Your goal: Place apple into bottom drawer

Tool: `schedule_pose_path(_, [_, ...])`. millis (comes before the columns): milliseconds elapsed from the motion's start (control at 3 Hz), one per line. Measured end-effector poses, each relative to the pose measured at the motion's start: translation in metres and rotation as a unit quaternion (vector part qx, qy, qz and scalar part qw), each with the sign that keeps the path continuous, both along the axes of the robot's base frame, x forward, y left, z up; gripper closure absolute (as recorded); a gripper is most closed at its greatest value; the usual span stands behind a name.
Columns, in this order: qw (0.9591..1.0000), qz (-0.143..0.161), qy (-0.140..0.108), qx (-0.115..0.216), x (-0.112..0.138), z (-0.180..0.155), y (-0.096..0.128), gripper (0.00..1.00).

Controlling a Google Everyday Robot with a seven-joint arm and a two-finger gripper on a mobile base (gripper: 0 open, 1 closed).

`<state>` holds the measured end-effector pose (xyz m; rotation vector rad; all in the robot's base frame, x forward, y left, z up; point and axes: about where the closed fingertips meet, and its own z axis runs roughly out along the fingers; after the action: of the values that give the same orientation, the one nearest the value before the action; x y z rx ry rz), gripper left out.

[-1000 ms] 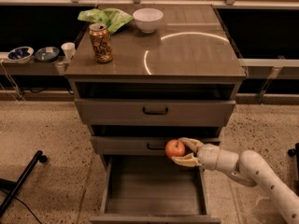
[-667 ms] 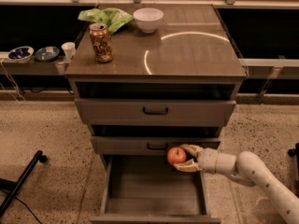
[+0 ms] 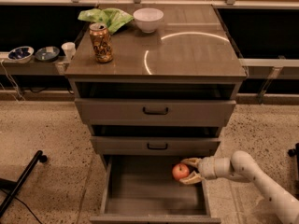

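Note:
The red-orange apple (image 3: 180, 171) is held between the fingers of my gripper (image 3: 190, 171), which is shut on it. The white arm reaches in from the lower right. The apple hangs inside the open bottom drawer (image 3: 140, 190), near its right wall and a little above its flat floor. The bottom drawer is pulled far out below the two shallower drawers with black handles.
On the cabinet top (image 3: 187, 50) stand a soda can (image 3: 101, 42), a white bowl (image 3: 148, 19) and a green bag (image 3: 106, 17). The middle drawer front (image 3: 157, 145) overhangs the back of the bottom drawer. Small bowls and a cup (image 3: 68, 49) sit on a shelf at left. A black leg (image 3: 21, 183) lies on the floor at left.
My gripper has moved down with the apple, from in front of the middle drawer into the open bottom drawer.

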<state>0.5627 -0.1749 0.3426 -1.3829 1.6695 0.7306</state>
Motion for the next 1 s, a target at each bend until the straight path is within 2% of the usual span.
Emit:
schedule_pose_path(333, [1.0, -0.001, 0.0, -0.001, 0.004, 0.0, -0.005, 1.0])
schedule_pose_path(667, [0.9991, 0.006, 0.042, 0.005, -0.005, -0.042, 0.007, 1.0])
schedule_pose_path(1000, [0.9981, 0.005, 0.06, 0.009, -0.022, -0.088, 0.022, 1.0])
